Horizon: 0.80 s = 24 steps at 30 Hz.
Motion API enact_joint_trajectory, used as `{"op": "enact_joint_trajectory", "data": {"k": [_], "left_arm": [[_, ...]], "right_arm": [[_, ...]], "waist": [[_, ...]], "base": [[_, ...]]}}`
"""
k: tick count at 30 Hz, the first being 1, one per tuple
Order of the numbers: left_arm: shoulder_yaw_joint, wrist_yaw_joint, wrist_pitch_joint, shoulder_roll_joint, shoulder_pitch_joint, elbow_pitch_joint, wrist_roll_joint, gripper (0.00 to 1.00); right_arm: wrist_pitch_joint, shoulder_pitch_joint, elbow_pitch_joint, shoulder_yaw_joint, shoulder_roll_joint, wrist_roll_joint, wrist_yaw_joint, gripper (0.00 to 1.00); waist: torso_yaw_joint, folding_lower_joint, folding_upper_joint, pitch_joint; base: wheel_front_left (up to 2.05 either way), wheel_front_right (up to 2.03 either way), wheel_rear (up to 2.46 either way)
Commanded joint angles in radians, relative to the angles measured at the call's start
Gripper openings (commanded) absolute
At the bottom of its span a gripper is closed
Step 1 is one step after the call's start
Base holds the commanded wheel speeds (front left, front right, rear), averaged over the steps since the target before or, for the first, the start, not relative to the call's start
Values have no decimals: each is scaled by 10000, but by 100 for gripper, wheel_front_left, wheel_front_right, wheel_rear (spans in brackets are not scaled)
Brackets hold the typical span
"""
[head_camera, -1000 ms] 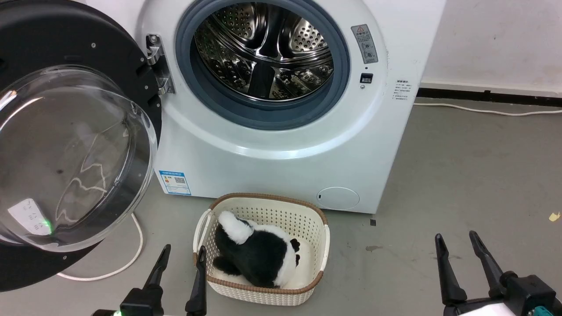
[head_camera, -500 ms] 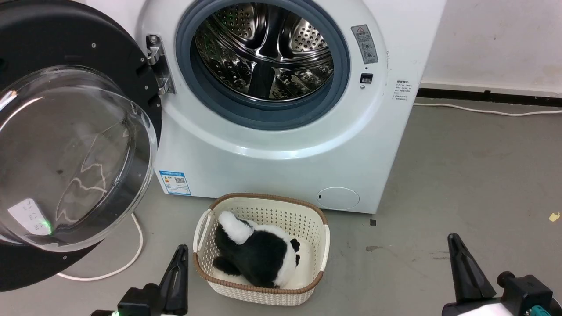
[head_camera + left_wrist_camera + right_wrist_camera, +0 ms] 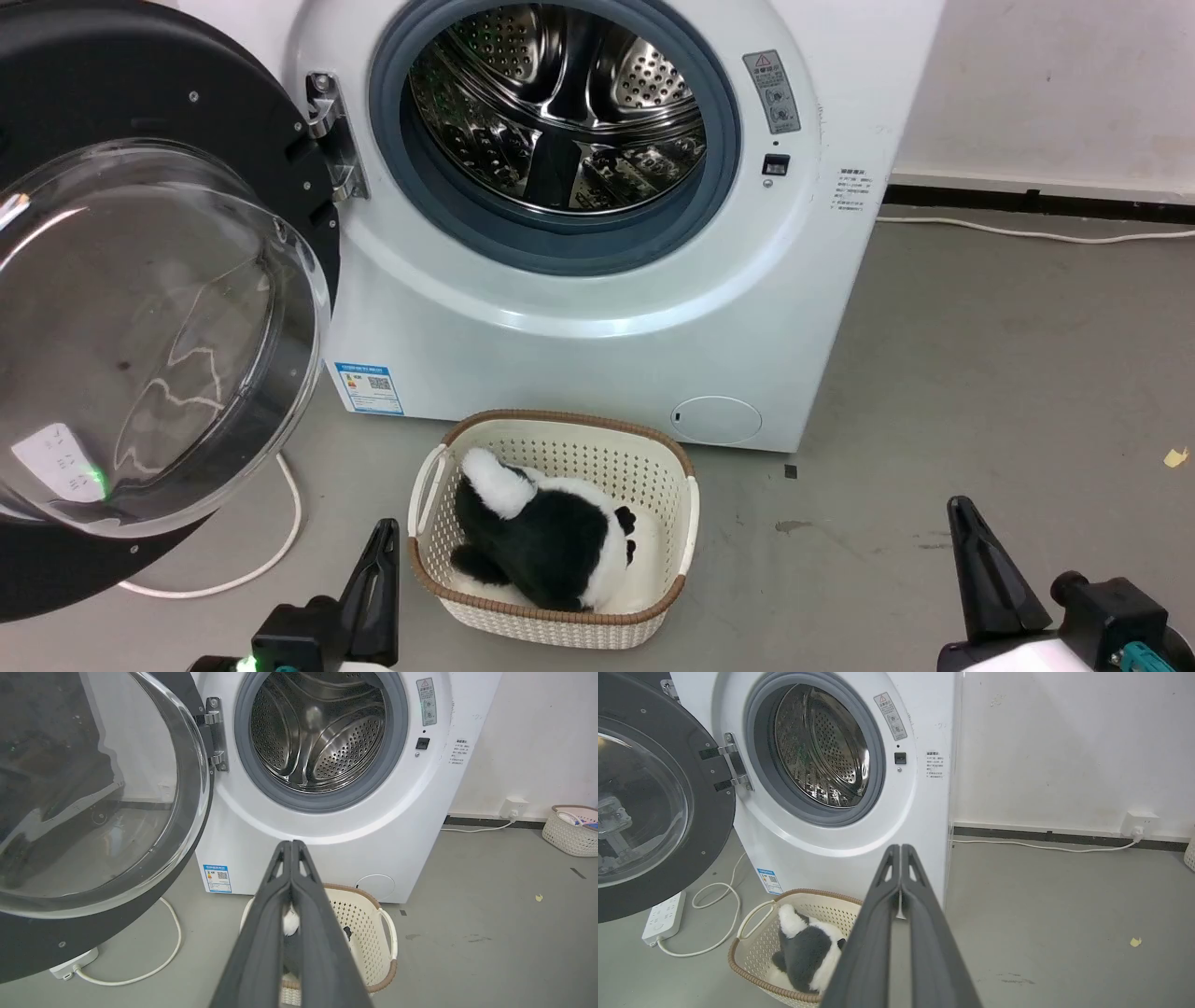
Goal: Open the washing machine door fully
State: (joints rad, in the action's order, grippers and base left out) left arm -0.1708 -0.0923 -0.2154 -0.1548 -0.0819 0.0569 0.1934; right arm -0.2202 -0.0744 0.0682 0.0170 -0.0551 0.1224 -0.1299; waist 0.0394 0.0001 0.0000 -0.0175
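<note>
The washing machine door (image 3: 140, 308), black-rimmed with a bulging clear glass bowl, is swung wide open to the left of the white machine (image 3: 597, 308) on its hinge (image 3: 327, 140); it also shows as door (image 3: 88, 802) and door (image 3: 649, 807). The steel drum (image 3: 560, 103) lies exposed. My left gripper (image 3: 383, 537) is shut and empty, low at the left beside the basket, well below the door. My right gripper (image 3: 962, 513) is shut and empty over bare floor at the lower right. Both wrist views show the fingers pressed together: left gripper (image 3: 291, 845), right gripper (image 3: 900, 849).
A cream basket (image 3: 560, 439) holding a black-and-white plush toy (image 3: 541, 541) sits on the floor in front of the machine. A white cable (image 3: 280, 541) loops under the door to a power strip (image 3: 663, 917). Another basket (image 3: 570, 830) stands far right by the wall.
Both grippers have closed from open to shut with nothing in them. The head camera has shifted slightly; the door has not moved.
</note>
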Motion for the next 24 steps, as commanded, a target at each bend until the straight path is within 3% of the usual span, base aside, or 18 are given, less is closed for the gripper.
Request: {"op": "enact_joint_trajectory", "data": {"k": [1,24], "left_arm": [[93,57,75,59,113,-46,-133,0],[476,263,568,293,280,-170,-561,0]], "right_arm": [[84,93,-53,-17,8,-113,-1,0],[587,247,-202,-53,18,-377,-3,0]], "waist": [[-6,-1,0,3],[-98,-1,0,44]], "base": [[0,0,0],[0,0,0]]}}
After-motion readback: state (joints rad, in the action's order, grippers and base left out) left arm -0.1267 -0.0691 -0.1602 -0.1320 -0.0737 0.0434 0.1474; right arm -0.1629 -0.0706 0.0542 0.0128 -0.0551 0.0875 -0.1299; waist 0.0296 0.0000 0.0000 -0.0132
